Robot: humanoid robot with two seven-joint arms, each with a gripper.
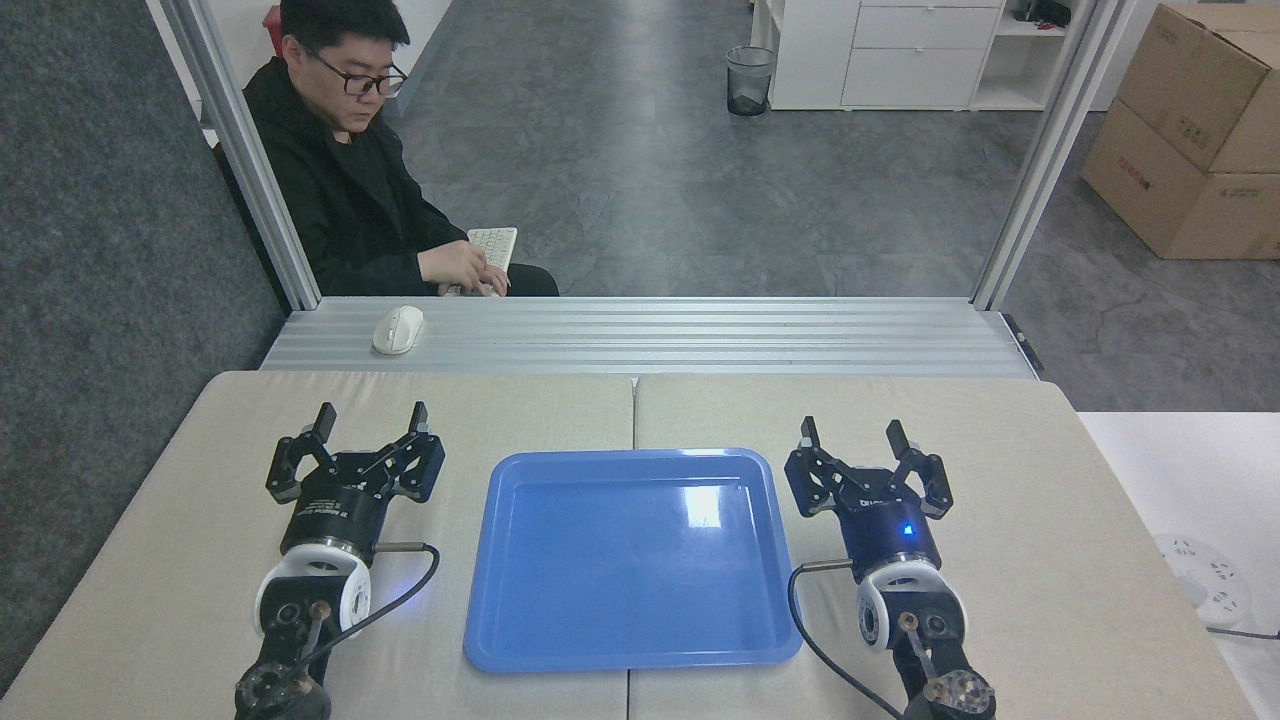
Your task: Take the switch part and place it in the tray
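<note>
The blue tray (520,630) lies in the middle of the beige table with nothing in it. My left gripper (371,420) rests to the tray's left, fingers spread wide and open, nothing between them. My right gripper (852,436) sits just off the tray's right rim, also open and holding nothing. The switch part is out of view; I see it nowhere on the table or in the tray.
A person in black sits beyond the table's far edge, hand on a white keyboard (494,245). A white mouse (398,329) lies on the ribbed aluminium ledge (700,335). Metal posts stand at both far corners. A white power strip (1205,580) lies far right.
</note>
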